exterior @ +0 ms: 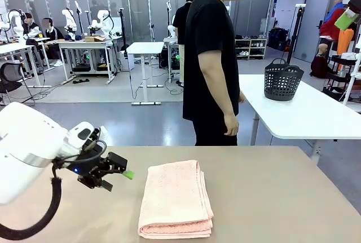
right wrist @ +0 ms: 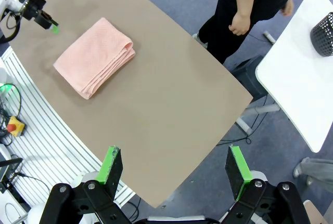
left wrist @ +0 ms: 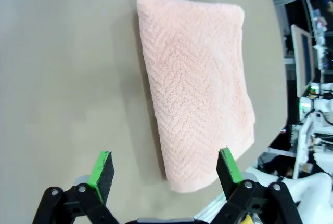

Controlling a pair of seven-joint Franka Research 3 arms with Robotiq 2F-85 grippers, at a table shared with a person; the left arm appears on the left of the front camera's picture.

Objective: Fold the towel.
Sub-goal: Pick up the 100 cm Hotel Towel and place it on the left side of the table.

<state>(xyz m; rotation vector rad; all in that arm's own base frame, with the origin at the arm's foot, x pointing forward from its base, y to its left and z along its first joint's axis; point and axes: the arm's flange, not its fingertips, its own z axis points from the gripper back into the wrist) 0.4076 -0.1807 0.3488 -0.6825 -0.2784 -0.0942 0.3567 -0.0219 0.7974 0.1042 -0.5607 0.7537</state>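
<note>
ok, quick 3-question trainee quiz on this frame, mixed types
1. True or false: the towel lies folded on the brown table.
2. Multiple choice: the left gripper is A) shut on the towel, B) open beside the towel, C) open over the basket.
3. Fill in: the basket stands on the ___ table behind the person.

Key: 1 true; 2 B; 3 white.
</note>
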